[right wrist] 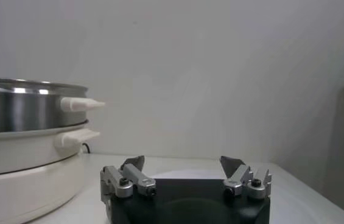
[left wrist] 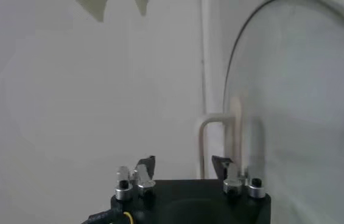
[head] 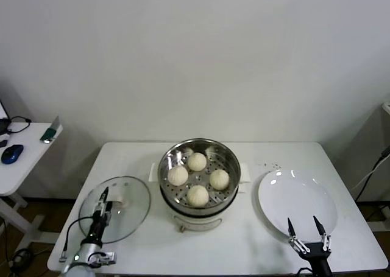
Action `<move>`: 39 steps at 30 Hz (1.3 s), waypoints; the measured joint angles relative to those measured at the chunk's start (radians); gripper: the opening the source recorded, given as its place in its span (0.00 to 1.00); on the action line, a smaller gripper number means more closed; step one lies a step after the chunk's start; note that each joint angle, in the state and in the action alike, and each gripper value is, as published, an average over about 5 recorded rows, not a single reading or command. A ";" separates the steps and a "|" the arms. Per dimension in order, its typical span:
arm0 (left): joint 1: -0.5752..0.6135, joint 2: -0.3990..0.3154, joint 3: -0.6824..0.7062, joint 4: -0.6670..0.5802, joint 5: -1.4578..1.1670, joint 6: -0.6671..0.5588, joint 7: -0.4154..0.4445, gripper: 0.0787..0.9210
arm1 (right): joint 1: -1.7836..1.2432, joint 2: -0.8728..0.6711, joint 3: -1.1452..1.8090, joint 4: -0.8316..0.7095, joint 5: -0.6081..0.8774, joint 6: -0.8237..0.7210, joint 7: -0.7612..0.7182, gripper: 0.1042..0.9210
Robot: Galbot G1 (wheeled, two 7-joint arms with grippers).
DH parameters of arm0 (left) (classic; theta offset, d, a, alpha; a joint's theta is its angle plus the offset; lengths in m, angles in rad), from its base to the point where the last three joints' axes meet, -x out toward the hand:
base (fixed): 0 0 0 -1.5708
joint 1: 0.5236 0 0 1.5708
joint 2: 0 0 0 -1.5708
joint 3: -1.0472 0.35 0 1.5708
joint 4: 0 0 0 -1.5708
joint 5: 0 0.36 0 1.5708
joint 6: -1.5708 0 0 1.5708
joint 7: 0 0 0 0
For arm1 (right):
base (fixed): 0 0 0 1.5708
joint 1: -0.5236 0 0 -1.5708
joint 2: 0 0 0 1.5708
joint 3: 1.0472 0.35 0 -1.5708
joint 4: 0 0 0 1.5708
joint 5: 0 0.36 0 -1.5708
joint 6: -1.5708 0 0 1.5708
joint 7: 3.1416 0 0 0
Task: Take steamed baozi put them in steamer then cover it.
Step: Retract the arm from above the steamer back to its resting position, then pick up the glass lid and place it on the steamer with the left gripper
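Four buns are in the pot; now the lid goes on.

The steamer (head: 199,175) holds the baozi (head: 197,161). The cover (head: 116,201) lies at its nine o'clock. The released left gripper (head: 102,199) should grab the handle squarely. The right gripper (head: 304,224), released, waits over the plate (head: 297,201).

My view: steamer (head: 199,167) shiny perforated steel; baozi (head: 197,195) smooth matt dough; cover (head: 116,209) clear glass; plate (head: 297,201) glossy white.
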 measured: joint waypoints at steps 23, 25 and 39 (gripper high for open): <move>-0.005 0.008 -0.009 0.005 0.010 -0.023 0.006 0.07 | -0.009 0.019 0.000 0.009 -0.026 0.010 -0.001 0.88; 0.001 0.014 -0.010 -0.017 -0.003 -0.017 0.014 0.07 | -0.011 0.020 0.002 0.012 -0.030 0.007 0.000 0.88; 0.087 0.126 -0.023 -0.373 -0.207 0.149 0.218 0.07 | -0.014 0.034 0.017 0.009 -0.086 -0.059 0.043 0.88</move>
